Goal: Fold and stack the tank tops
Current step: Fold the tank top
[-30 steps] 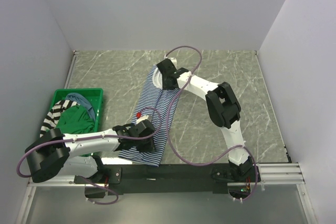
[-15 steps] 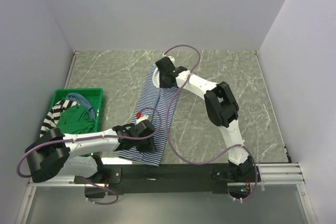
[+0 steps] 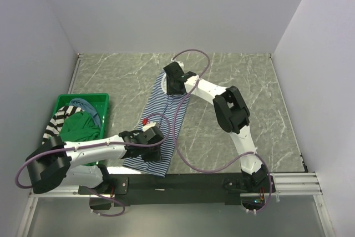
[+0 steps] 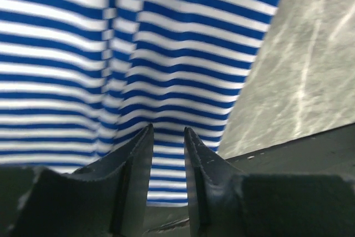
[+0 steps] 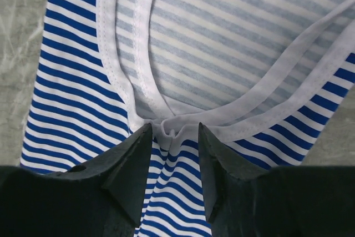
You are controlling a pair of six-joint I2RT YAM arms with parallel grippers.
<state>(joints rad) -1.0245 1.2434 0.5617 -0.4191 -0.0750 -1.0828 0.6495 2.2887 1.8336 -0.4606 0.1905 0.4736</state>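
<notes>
Early stage: left gripper (image 4: 166, 131) and right gripper (image 5: 173, 130) each part open over the navy-striped top (image 3: 161, 116), lying long and narrow on the table (image 3: 249, 81); other tops (image 3: 77, 127) heaped in the bin (image 3: 89, 97), nothing stacked.

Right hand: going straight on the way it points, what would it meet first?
The bunched white neckline trim of the thin navy-white striped cloth tank top, lying loose between the right hand's fingertips.

No readable text or labels anywhere.
</notes>
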